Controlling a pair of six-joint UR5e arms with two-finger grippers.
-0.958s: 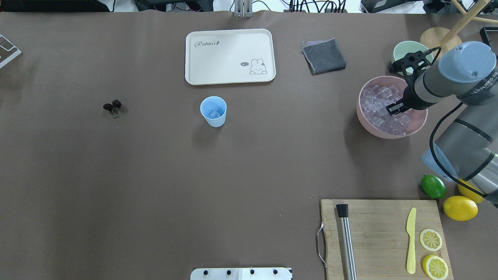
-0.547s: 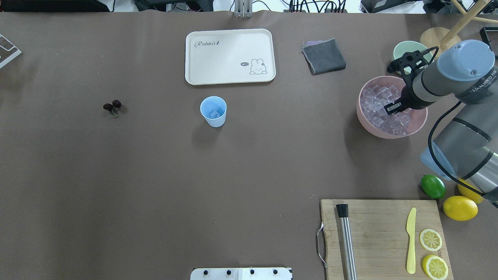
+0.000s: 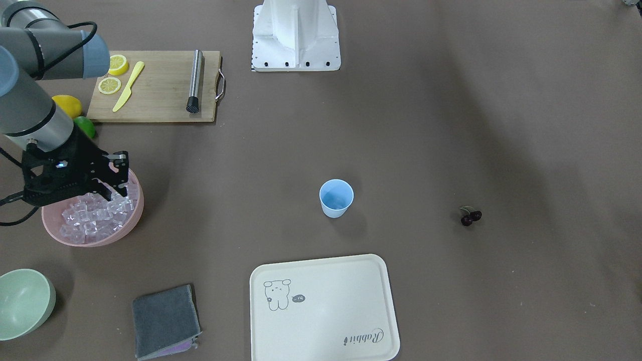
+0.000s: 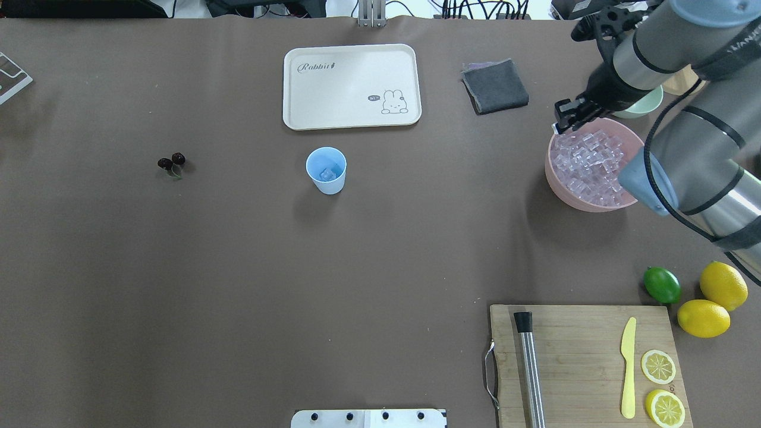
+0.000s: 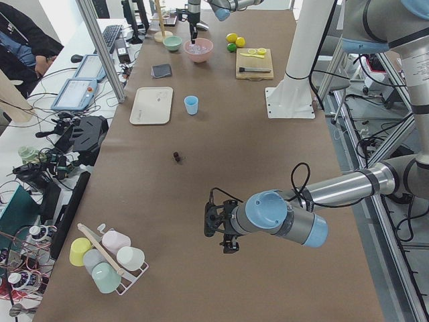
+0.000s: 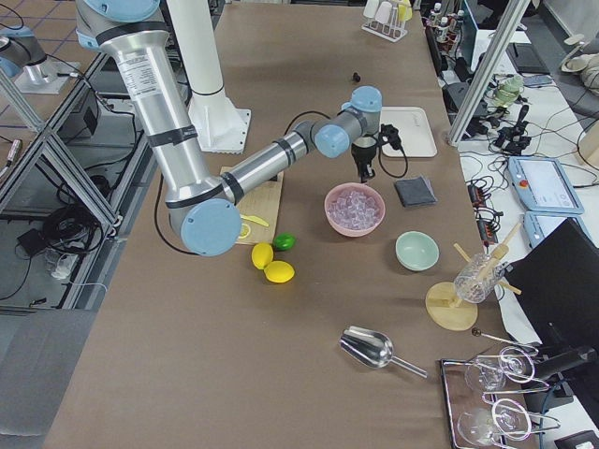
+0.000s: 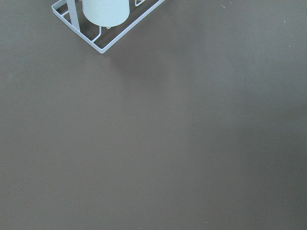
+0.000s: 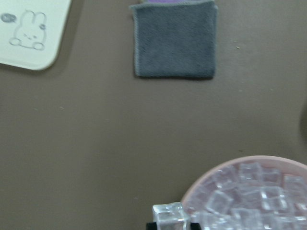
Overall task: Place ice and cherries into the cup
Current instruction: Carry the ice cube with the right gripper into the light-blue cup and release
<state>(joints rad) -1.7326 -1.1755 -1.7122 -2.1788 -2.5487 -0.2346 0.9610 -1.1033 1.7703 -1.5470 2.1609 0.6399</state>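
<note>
The light-blue cup (image 4: 326, 169) stands upright mid-table with one clear ice cube (image 4: 327, 174) inside. The dark cherries (image 4: 171, 161) lie on the table to its left. A pink bowl (image 4: 556, 178) at the right is full of ice cubes (image 4: 588, 163). My right gripper (image 4: 563, 123) hangs above the bowl's far-left rim, shut on one ice cube (image 8: 169, 214), which shows at the bottom of the right wrist view. My left gripper (image 5: 228, 245) shows only in the exterior left view, far from everything; it is open.
A cream rabbit tray (image 4: 351, 86) lies beyond the cup, a grey cloth (image 4: 494, 86) to its right. A pale green bowl (image 3: 22, 301) sits behind the pink bowl. Cutting board (image 4: 582, 362), lime (image 4: 662, 285) and lemons (image 4: 703, 318) are at the near right.
My right gripper has risen out of the ice in the pink bowl and moved to above its far-left rim, carrying one cube. Cup and cherries have not moved.
</note>
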